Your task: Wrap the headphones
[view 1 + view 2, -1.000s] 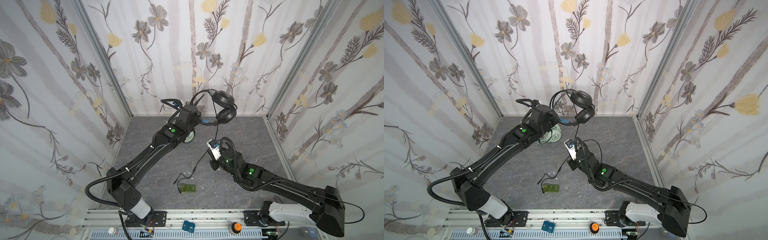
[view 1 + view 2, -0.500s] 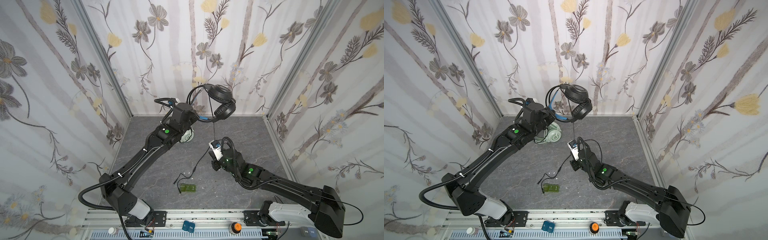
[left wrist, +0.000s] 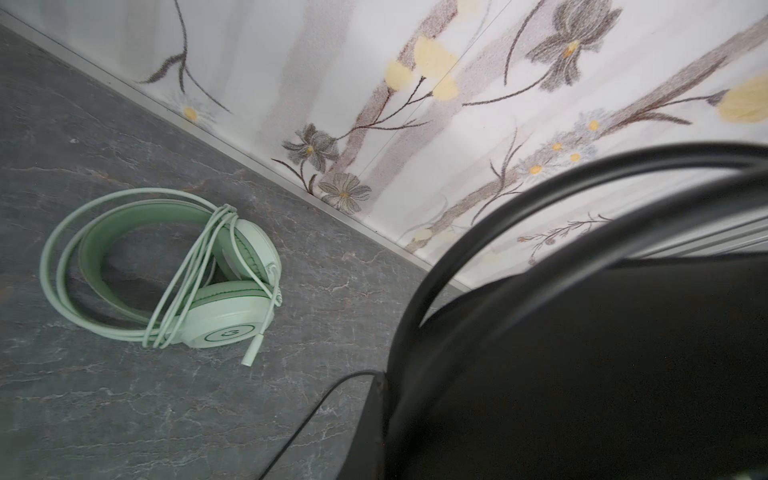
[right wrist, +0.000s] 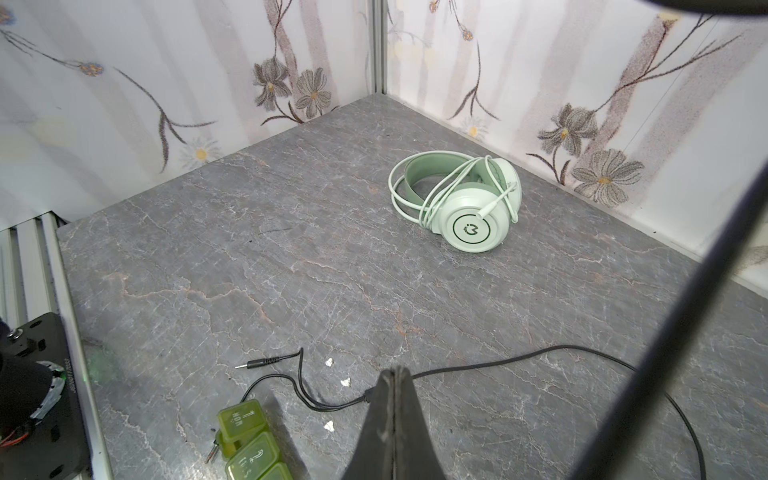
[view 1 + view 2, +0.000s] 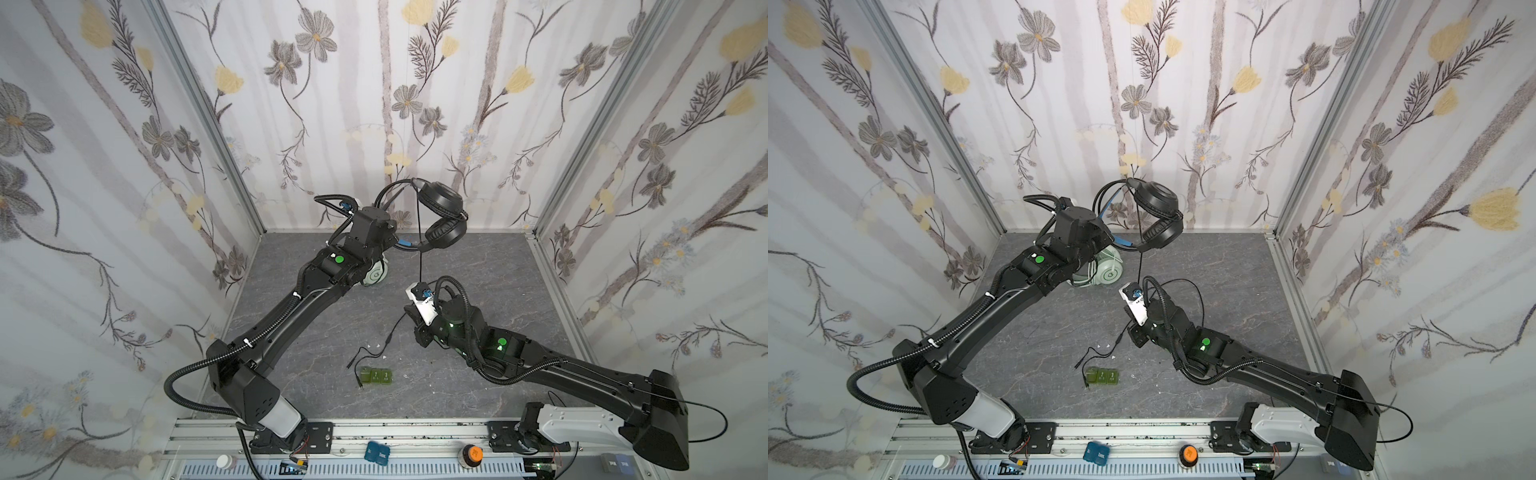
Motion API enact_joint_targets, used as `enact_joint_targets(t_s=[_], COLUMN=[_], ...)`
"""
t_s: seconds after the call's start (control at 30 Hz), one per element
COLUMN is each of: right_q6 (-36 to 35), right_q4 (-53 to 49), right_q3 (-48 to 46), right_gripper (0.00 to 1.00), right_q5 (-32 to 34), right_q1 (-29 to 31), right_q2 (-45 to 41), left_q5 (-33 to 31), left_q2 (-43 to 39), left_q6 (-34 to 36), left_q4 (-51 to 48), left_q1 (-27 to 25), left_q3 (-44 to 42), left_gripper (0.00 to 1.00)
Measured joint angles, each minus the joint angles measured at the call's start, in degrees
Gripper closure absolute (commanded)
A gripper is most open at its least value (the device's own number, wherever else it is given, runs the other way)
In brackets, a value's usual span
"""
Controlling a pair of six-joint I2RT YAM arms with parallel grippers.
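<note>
Wrapping of the black headset [image 5: 440, 216] is in hand: it is clamped in the left gripper [image 5: 395, 243] up by the back wall, its cable [image 4: 565, 346] pinched in the right gripper [image 4: 395, 374], green headset [image 4: 457, 199] lying wound on the table [image 4: 249, 270]; cable loops round it are probably due next.

On the outer cup of the mint green headset [image 4: 471, 227] a dark green ring was printed, enclosing a mark like a letter G with a dot; no brand name could be read. In the right wrist view, "MON" and "1" were read on the nearest lid of the green blocks [image 4: 243, 417]. A "2" was made out on the next lid, its letters too blurred. In both top views a "3" was seen on an end lid. A white line of characters on a black plate [image 4: 41, 353] was too small to be read.
</note>
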Motion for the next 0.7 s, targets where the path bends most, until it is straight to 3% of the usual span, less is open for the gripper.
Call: enact_joint_targets(t_s=[0.27, 0.7], right_q6=[-0.7, -8.2], right_q4=[-5.31, -24.35], right_q3=[7.82, 27.34], right_gripper=[1.0, 1.0], right_q5=[0.09, -2.69], right_q1=[0.22, -4.07], right_q2=[-0.04, 7.56], left_q5=[-5.03, -13.77], left_q2=[0.85, -6.78], left_q6=[8.68, 33.46], left_q4=[-0.83, -1.11], left_q1=[-2.14, -7.19], left_q3=[-1.49, -9.29], left_gripper=[1.0, 1.0])
